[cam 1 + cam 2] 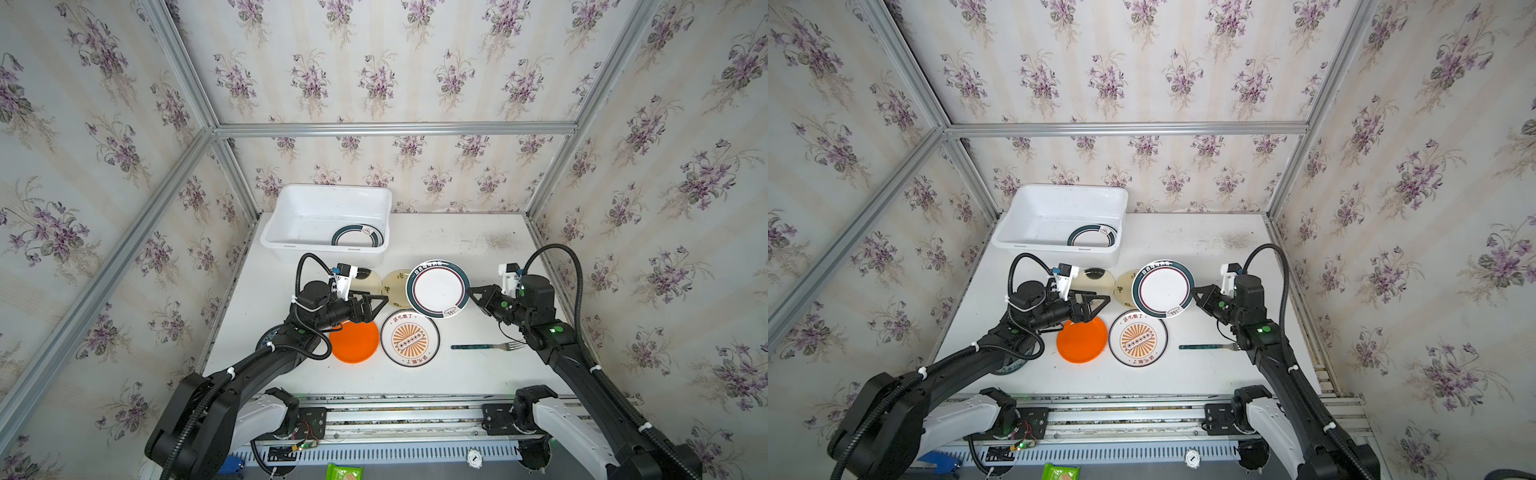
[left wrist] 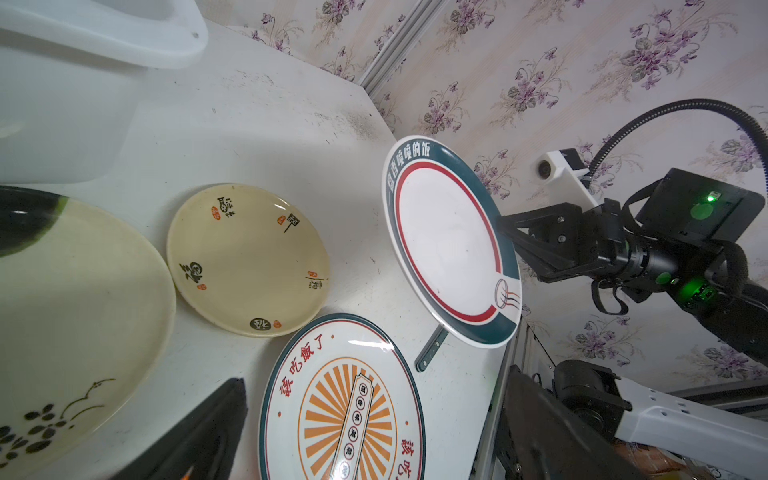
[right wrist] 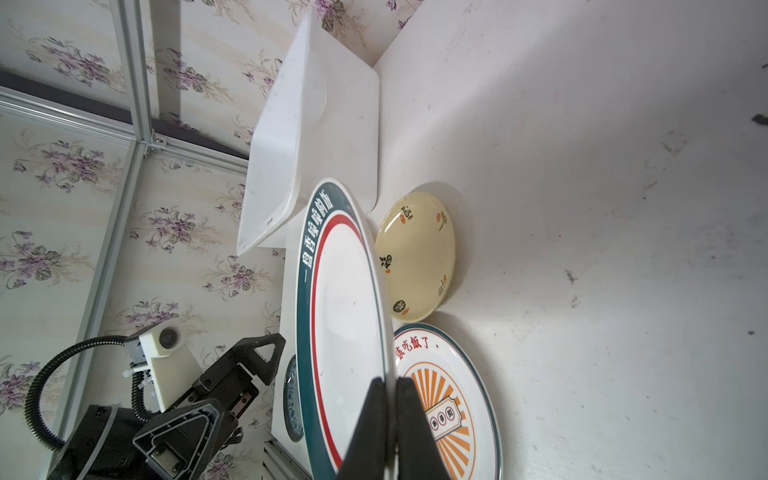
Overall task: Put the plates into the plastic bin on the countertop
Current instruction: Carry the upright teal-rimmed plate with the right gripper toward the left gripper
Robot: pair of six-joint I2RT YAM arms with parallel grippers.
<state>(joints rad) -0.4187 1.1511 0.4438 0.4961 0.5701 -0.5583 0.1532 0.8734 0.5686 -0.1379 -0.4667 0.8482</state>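
top views / held plate: teal-ringed plate (image 1: 437,288) is lifted and tilted over mid bench (image 1: 457,374) in both top views. Right pincer (image 1: 473,291) is clamped on its rim at the plate's 3 o'clock.
top views / target: plastic bin (image 1: 316,254) is at 10 o'clock from the held plate, well apart. One ringed plate (image 1: 357,237) already lies inside.
top views / left pincer: left pincer (image 1: 374,308) has its jaws wide apart and empty, over the far rim of the orange plate (image 1: 353,343).
top views / on bench: small cream plate (image 1: 397,286) and big cream plate (image 1: 372,284) lie at 9 o'clock from the held plate, the sunburst plate (image 1: 410,338) at 7 o'clock, the fork (image 1: 484,346) at 5 o'clock.
top views / risk: the path to the bin passes the left arm and both cream plates. A low carry could clip the arm or knock the bin's near wall.
left wrist / grip: the tips bite only a thin strip of rim, and the plate hangs steep, clear of the bench.
left wrist / risk: the smooth rim could pivot or slide out, likely dropping the plate onto the sunburst plate close below.
right wrist / jaws: pressed together on the rim, plate seen nearly edge-on.
right wrist / risk: the left pincer is near the plate's face, so swinging that way could hit it. Letting go above the bin while this tilted could land the plate on edge or crack it against the one inside.
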